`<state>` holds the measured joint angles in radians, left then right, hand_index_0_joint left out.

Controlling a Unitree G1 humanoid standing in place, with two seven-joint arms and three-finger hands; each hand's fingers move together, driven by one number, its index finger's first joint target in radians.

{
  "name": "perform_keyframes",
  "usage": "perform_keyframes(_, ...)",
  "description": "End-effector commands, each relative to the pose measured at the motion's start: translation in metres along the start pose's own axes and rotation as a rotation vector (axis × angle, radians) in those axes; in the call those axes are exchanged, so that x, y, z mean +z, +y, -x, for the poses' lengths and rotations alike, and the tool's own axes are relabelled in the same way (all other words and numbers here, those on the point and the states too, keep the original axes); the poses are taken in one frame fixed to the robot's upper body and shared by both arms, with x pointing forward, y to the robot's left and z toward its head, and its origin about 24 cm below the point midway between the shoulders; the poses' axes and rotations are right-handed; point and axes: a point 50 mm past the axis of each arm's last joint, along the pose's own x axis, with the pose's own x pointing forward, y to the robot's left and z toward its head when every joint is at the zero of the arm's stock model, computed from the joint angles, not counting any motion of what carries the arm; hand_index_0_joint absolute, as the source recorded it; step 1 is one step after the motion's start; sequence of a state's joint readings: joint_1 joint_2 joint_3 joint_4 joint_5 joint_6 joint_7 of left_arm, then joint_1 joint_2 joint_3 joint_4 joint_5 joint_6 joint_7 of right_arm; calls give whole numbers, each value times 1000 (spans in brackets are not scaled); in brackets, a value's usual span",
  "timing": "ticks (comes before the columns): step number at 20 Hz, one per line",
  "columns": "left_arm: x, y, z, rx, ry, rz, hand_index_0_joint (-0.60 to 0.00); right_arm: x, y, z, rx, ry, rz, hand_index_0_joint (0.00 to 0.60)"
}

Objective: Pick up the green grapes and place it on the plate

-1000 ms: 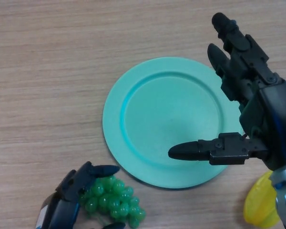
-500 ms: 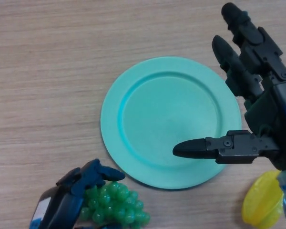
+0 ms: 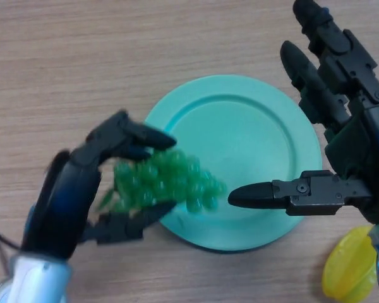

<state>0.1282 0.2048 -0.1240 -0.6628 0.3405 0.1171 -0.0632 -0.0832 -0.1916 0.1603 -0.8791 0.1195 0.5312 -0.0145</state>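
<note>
Head view: left hand (image 3: 76, 189), black with thick fingers, curls its fingers and thumb round the green grapes (image 3: 167, 183), a knobbly glossy bunch lifted over the left rim of the round, smooth mint-green plate (image 3: 252, 126). Right hand (image 3: 341, 139) hangs over the plate's right side, fingers straight and spread, holding nothing. A yellow object (image 3: 347, 268) lies on the wood-grain table (image 3: 63, 63) at lower right.

The grapes (image 3: 167, 183) hang over the plate's (image 3: 252, 107) left rim, between left hand (image 3: 76, 189) and right hand (image 3: 347, 164).
</note>
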Motion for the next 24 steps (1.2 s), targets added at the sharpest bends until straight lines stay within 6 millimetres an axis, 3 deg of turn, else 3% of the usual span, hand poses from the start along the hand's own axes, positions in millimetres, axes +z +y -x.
perform_keyframes(1, 24, -3, -15, 94, -253, -69, -600, 28, 1, 3, 9, -171, 22, 0)
perform_keyframes(5, 21, -25, -36, -13, -287, -139, -600, 30, 0, 4, 7, -181, 33, 0)
perform_keyframes(8, 33, -16, -43, 21, -268, 219, -600, 30, -1, 5, 4, -189, 61, 0)
perform_keyframes(10, 34, -15, -44, 16, -254, 271, -400, 29, -1, 5, 3, -190, 64, 0)
perform_keyframes(11, 32, -16, -44, 5, -238, 276, -249, 29, -1, 5, 2, -188, 67, 0)
perform_keyframes(12, 30, -16, -44, -7, -221, 277, -150, 28, -1, 5, 3, -184, 69, 0)
perform_keyframes(13, 26, -17, -43, -38, -177, 271, -6, 26, -2, 5, 4, -174, 82, 0)
perform_keyframes(20, 24, -10, -38, -45, -175, 200, 0, 23, -3, 2, 0, -165, 86, 0)
perform_keyframes(24, 29, 10, -37, 8, -156, 230, 0, 22, -7, 4, -17, -177, 100, 0)
